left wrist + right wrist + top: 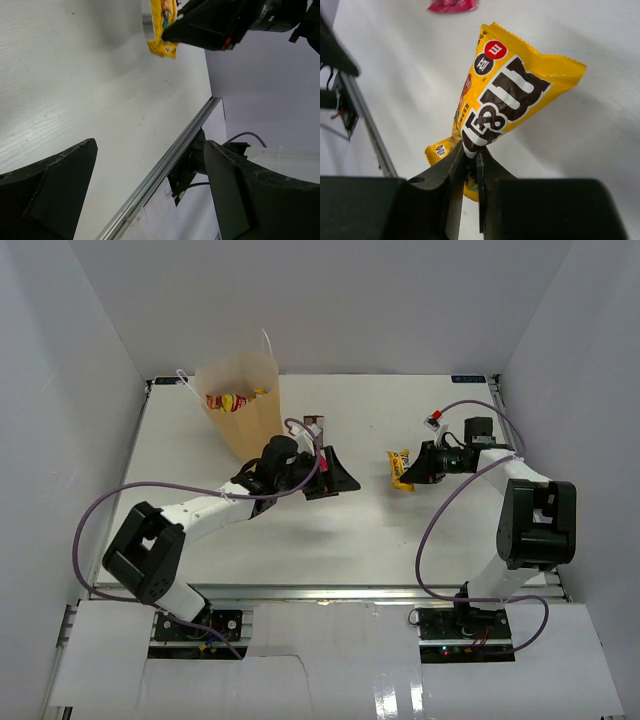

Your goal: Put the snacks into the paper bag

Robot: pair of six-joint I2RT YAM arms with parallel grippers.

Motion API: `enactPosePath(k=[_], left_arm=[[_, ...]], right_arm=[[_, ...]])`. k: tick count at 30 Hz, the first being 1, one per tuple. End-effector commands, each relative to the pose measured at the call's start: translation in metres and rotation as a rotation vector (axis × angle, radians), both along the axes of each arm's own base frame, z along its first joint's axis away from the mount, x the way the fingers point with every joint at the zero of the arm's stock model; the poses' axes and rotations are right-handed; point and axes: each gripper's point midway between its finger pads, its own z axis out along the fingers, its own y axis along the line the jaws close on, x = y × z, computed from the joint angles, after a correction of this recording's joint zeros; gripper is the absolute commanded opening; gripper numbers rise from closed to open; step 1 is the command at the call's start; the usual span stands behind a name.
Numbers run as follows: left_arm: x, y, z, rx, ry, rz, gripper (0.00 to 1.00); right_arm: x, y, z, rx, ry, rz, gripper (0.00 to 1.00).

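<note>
The tall tan paper bag (245,410) stands at the back left, with red and yellow packets (230,401) showing inside. My right gripper (412,469) is shut on a yellow candy packet (400,468) and holds it at mid-table; in the right wrist view the jaws (471,160) pinch the packet's (505,100) lower end. It also shows in the left wrist view (162,22). My left gripper (335,478) is open and empty, right of the bag; its fingers (55,195) stand wide apart. A dark brown bar (315,427) lies behind the left gripper.
A small red-pink packet (435,421) lies beside the dark brown bar, also in the right wrist view (452,5). White walls enclose the table on three sides. The metal front rail (165,170) runs along the near edge.
</note>
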Motion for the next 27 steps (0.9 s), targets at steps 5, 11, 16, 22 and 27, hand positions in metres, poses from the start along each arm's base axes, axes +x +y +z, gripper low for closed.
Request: enactPosePath(k=[5, 11, 16, 22, 27], left_arm=[[0.006, -0.051, 0.012, -0.043, -0.064, -0.098, 0.98], [-0.004, -0.074, 0.0, -0.032, -0.054, -0.154, 0.98], [-0.006, -0.076, 0.0, -0.03, -0.057, -0.151, 0.98], [-0.005, -0.073, -0.006, -0.021, -0.03, -0.117, 0.82], [-0.005, -0.069, -0.008, -0.016, -0.021, -0.091, 0.77]], right_arm=[[-0.08, 0.045, 0.037, 0.176, -0.144, 0.357, 0.18], [-0.102, 0.065, 0.049, 0.204, -0.161, 0.447, 0.19], [-0.11, 0.076, 0.054, 0.224, -0.163, 0.495, 0.19], [-0.116, 0.085, 0.057, 0.236, -0.169, 0.532, 0.2], [-0.119, 0.087, 0.058, 0.237, -0.175, 0.541, 0.21]])
